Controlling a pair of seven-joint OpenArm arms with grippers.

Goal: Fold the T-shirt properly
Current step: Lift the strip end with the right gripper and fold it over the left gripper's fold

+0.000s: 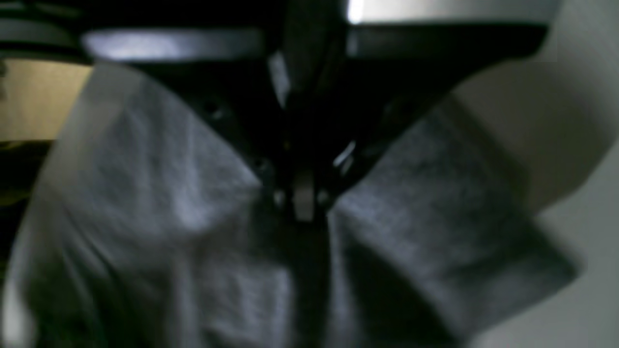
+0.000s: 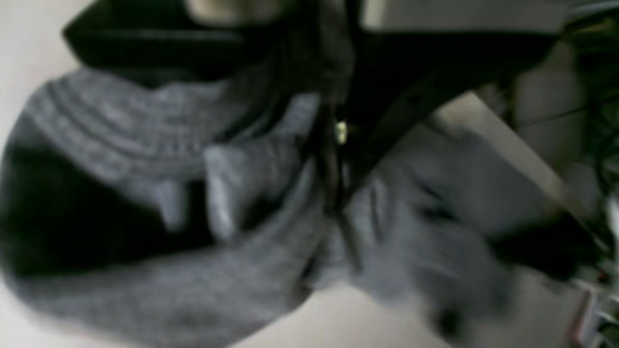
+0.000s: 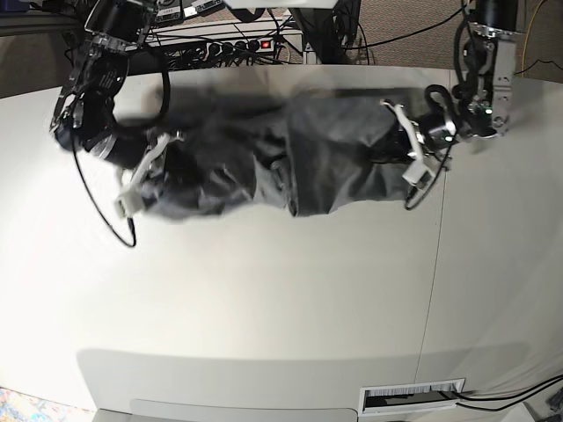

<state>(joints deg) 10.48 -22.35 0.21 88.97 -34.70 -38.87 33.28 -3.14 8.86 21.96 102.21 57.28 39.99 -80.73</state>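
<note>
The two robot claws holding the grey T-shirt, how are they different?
The left gripper holds one end of the T-shirt, near the table's far edge; the right gripper holds the opposite end. Cloth by the left gripper hangs fairly smooth, while cloth by the right gripper is bunched and blurred. The left gripper looks sharp in the base view; the right gripper looks smeared. Both are pinched shut on grey fabric.

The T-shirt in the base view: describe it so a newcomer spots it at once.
Start at the wide white table and look along its far edge, near the cables. There the heather-grey, thin knit T-shirt lies bunched in a long crumpled band between the two arms. It is the only fabric there, pinched at each end by a pincer.
</note>
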